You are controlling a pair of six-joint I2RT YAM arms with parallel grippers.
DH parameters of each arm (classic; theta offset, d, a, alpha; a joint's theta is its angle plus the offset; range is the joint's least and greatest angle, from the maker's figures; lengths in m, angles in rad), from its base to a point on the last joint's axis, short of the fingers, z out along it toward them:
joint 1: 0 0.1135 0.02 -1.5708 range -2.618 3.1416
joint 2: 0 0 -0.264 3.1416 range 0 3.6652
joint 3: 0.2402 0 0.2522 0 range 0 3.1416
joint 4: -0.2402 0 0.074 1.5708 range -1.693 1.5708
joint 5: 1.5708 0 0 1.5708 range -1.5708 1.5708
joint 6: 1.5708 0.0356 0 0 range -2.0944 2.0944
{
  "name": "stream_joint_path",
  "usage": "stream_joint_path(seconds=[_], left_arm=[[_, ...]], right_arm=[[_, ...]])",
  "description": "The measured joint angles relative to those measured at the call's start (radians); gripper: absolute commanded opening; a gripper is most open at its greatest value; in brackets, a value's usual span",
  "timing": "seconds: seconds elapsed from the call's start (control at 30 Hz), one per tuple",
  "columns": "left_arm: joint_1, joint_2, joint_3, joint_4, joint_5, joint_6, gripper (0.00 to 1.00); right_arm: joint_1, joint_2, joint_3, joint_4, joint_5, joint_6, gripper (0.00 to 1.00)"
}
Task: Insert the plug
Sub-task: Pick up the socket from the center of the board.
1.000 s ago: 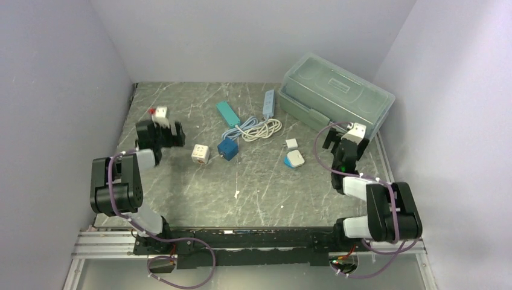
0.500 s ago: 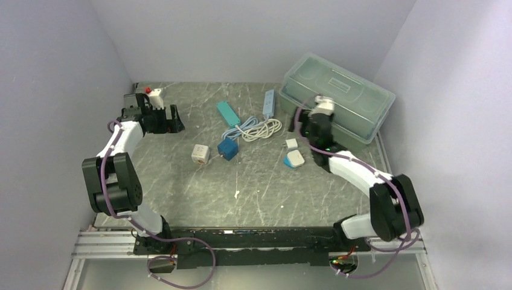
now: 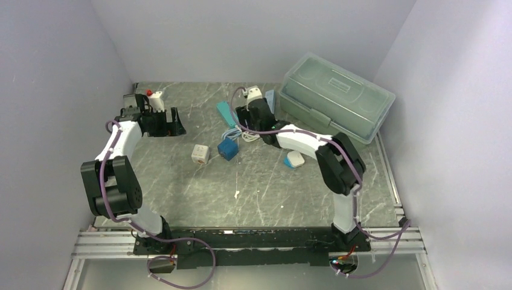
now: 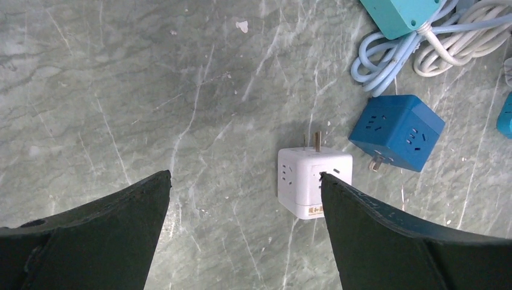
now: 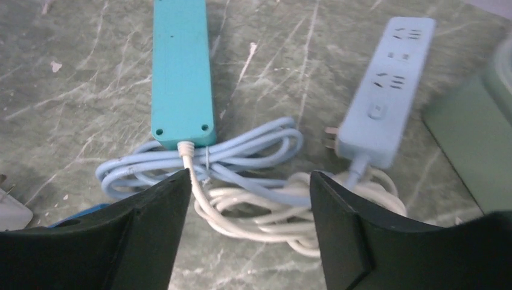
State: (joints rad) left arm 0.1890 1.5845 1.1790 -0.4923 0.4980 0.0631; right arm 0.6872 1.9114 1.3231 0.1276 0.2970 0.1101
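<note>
From above, the left gripper hangs at far left, and the right gripper hangs between the teal power strip and the light-blue power strip. The left wrist view shows its jaws wide and empty, and past them lie the white cube adapter, prongs bare, and the blue cube adapter just beside it. The right wrist view shows its jaws apart and empty over the coiled cords, with a plug beside the light-blue strip's near end.

A grey marbled table bears a white cube socket, a blue cube socket, a teal power strip, a pale blue power strip and a lidded green box.
</note>
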Motion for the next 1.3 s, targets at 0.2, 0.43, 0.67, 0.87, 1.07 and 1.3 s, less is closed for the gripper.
stream_joint_path(seconds=[0.2, 0.43, 0.67, 0.87, 1.07, 1.3], left_arm=[[0.0, 0.0, 0.004, -0.017, 0.003, 0.004, 0.99], [0.0, 0.0, 0.034, -0.036, 0.007, 0.004, 0.97], [0.0, 0.0, 0.043, -0.057, 0.011, 0.004, 0.96], [0.0, 0.0, 0.061, -0.067, 0.012, 0.005, 0.96], [0.001, 0.0, 0.061, -0.074, 0.01, 0.007, 0.96], [0.002, -0.017, 0.061, -0.075, 0.01, 0.006, 1.0]], right_arm=[[-0.002, 0.185, 0.212, -0.091, -0.073, -0.033, 0.67], [0.004, 0.275, 0.275, -0.161, -0.128, -0.043, 0.63], [0.008, 0.313, 0.328, -0.185, -0.155, -0.046, 0.3], [0.014, 0.331, 0.347, -0.185, -0.158, -0.044, 0.41], [0.016, 0.332, 0.348, -0.186, -0.156, -0.035, 0.28], [0.024, 0.333, 0.35, -0.188, -0.151, -0.011, 0.0]])
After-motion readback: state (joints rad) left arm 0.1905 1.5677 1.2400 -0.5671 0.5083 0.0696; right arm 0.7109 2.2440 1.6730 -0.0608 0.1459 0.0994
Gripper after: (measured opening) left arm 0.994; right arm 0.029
